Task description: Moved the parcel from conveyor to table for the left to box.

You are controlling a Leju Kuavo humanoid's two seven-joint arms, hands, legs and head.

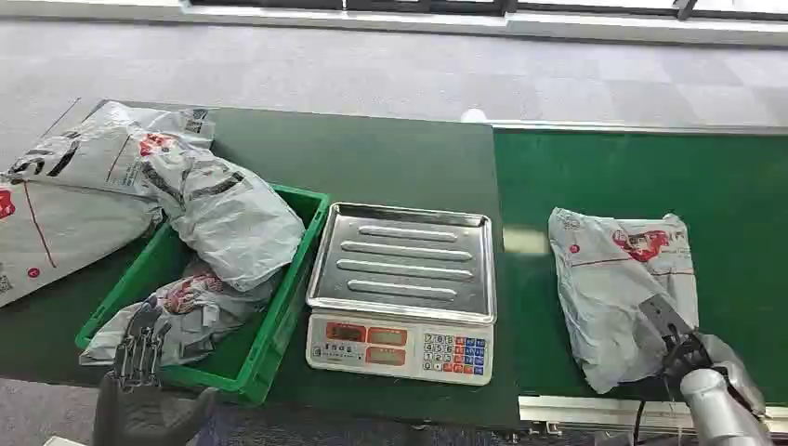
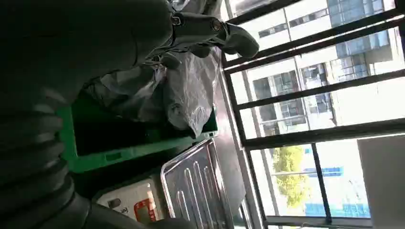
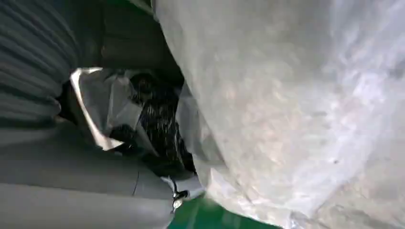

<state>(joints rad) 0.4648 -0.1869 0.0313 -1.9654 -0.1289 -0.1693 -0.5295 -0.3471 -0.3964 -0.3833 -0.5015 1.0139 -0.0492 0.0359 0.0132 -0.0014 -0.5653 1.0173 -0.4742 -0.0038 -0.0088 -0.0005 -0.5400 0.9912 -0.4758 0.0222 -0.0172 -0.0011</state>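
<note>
Parcel (image 1: 618, 288): grey poly mailer lying on the green conveyor (image 1: 734, 195), right of the scale (image 1: 401, 307); long axis runs near to far. Right hand (image 1: 676, 346) sits at the parcel's near right corner, dark fingers laid over the film. In the right wrist view the film (image 3: 296, 109) bunches against the fingers, so I judge it gripped, though the closure is partly hidden. The tabletop (image 1: 390, 158) lies left of the parcel, so the carry runs leftward, and the right hand is plainly the nearer one. Left hand (image 1: 139, 348) hangs at the near edge of the green crate (image 1: 279, 325), fingers loosely curled, holding nothing. Writing: a red logo (image 1: 643, 243) on the parcel, unreadable; scale keypad too small to read.
</note>
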